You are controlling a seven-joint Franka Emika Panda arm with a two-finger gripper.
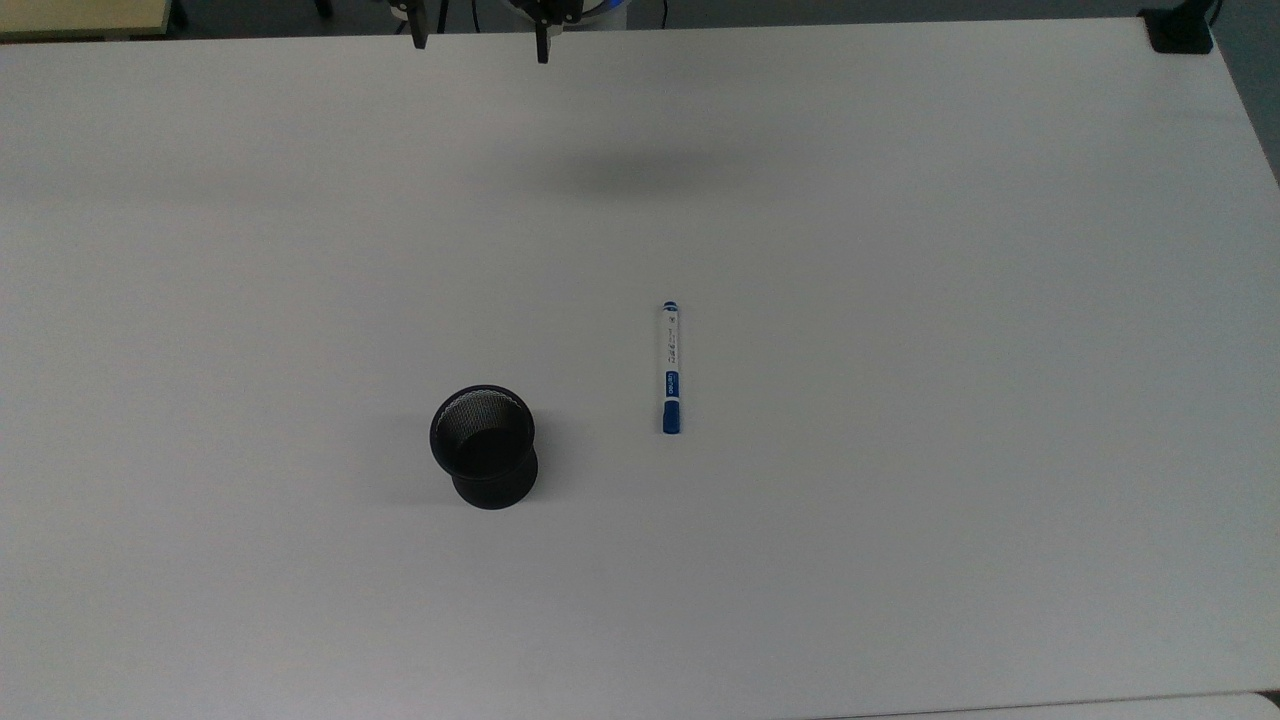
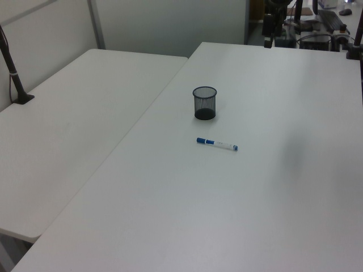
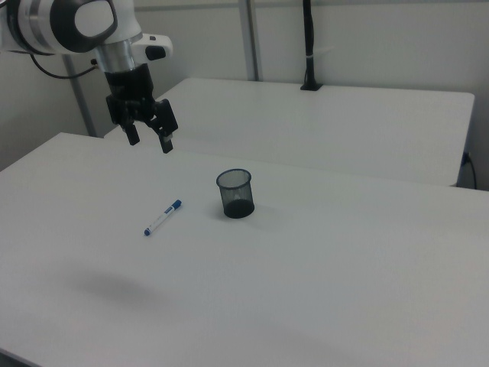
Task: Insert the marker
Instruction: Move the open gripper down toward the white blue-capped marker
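Smooth white table (image 1: 900, 250), slim marker (image 1: 670, 367)

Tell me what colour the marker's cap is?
Blue, on a white barrel; the marker shows best in the top view.

White marker (image 1: 670, 367), blue cap; black mesh cup (image 1: 484, 445); white table (image 1: 900, 500).

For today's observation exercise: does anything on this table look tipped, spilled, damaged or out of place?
Nothing stands out. The black mesh cup stands upright and empty on the white table. The marker lies flat, capped, apart from the cup. The gripper hangs above the table with its jaws open, holding nothing.
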